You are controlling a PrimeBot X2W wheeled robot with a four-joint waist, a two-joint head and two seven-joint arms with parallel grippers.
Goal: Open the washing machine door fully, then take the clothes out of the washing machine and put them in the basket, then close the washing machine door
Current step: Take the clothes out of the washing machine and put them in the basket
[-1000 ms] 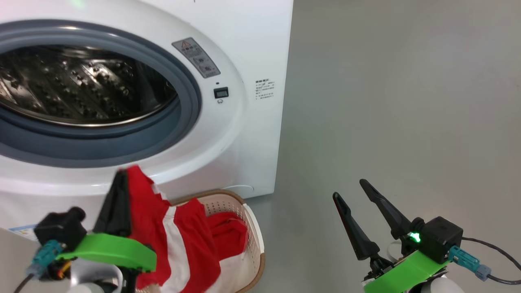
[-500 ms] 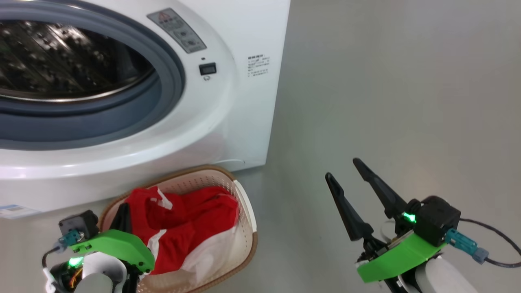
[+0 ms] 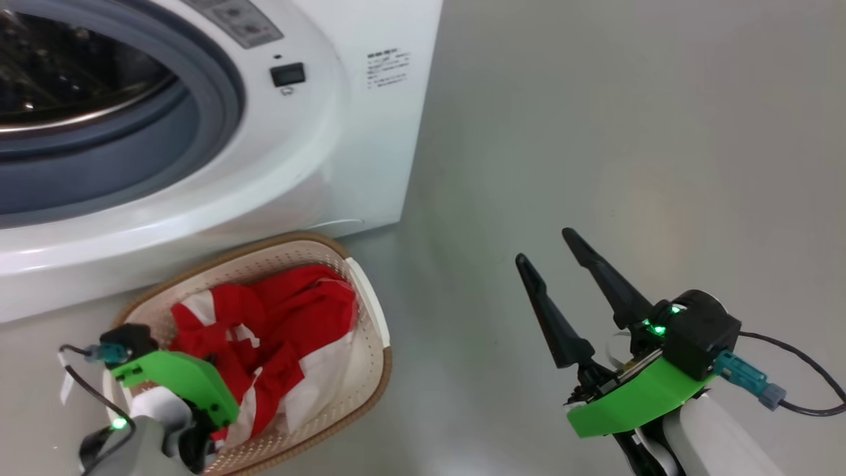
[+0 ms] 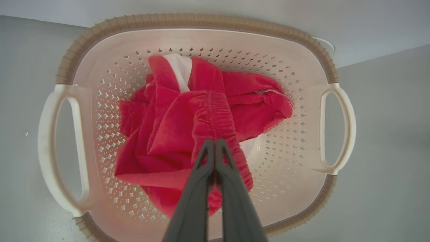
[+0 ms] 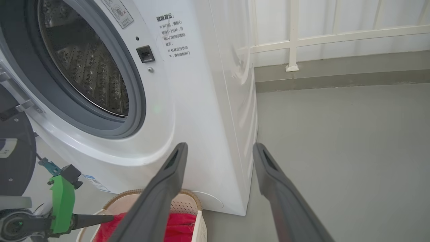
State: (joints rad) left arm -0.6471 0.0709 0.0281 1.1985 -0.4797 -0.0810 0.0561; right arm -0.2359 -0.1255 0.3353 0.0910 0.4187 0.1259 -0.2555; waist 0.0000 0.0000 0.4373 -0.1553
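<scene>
Spanning scene: plain grey floor (image 3: 595, 132); white railing (image 5: 292, 37) behind washer (image 3: 297, 152). Broad bare floor lay right of washer. One door (image 5: 16, 148) stood open at washer's left. One basket (image 3: 370, 311) sat just before washer, one heap of clothes (image 3: 297, 311) inside. Two grippers: left gripper (image 4: 213, 143) above basket, fingers together, pinching clothes; right gripper (image 3: 545, 246) right of washer, fingers apart, empty.

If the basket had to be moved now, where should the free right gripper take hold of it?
Probably the white loop handle on the right end of the basket, coming from above: its open slot lets one finger pass through, and it faces the open right gripper.
</scene>
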